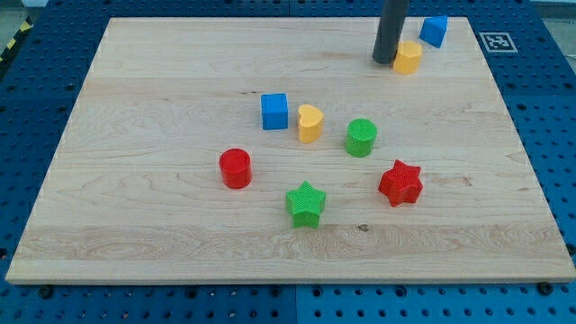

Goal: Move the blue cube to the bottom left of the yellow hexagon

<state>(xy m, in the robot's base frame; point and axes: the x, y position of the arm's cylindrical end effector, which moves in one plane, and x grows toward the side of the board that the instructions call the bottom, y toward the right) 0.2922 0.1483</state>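
Note:
The blue cube [274, 111] sits near the board's middle, just left of a yellow heart [310, 122]. The yellow hexagon [408, 57] is near the view's top right. My tip [385, 61] is right beside the hexagon's left side, close to or touching it. The tip is far up and to the right of the blue cube. The rod rises out of the view's top.
A second blue block [435, 31] lies just up and right of the hexagon, near the board's top edge. A green cylinder [361, 137], red star [400, 183], green star [305, 203] and red cylinder [236, 167] lie across the wooden board [135, 225].

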